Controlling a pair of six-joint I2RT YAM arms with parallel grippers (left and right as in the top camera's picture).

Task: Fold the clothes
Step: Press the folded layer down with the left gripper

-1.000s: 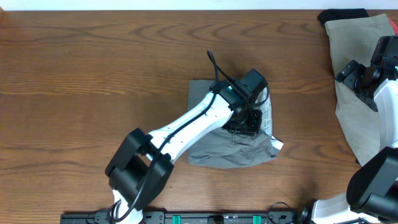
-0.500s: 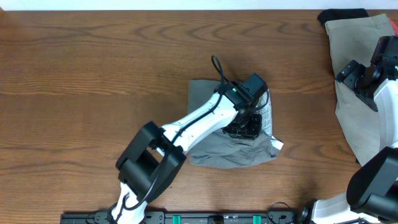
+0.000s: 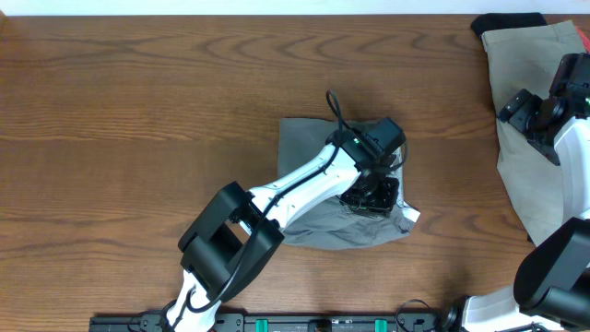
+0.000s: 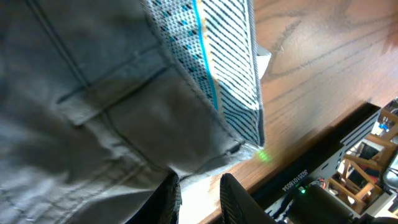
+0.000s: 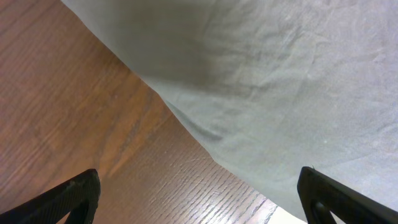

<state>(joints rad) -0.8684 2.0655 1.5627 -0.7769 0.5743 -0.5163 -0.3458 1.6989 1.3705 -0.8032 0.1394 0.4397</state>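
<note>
The grey shorts (image 3: pixel 309 148) lie bunched at the table's middle, with a white tag (image 3: pixel 412 216) at their front right corner. My left gripper (image 3: pixel 373 194) hovers low over their right part. In the left wrist view the grey shorts (image 4: pixel 93 112) fill the left and middle of the frame, their pale speckled waistband lining (image 4: pixel 230 68) turned up. The left gripper (image 4: pixel 200 198) has its jaws a narrow gap apart at the fabric's edge, with nothing clearly between them. The khaki-beige shorts (image 3: pixel 530 101) lie at the far right. My right gripper (image 3: pixel 521 111) sits above their left edge (image 5: pixel 261 81), wide open and empty.
A black item (image 3: pixel 507 20) lies at the back right corner beside the khaki pair. A black rail (image 3: pixel 323 323) runs along the table's front edge and also shows in the left wrist view (image 4: pixel 311 180). Bare wood (image 3: pixel 138 120) covers the left half.
My left gripper has shifted a little right and toward the front over the grey shorts, now covering more of the speckled lining. The right arm has not moved.
</note>
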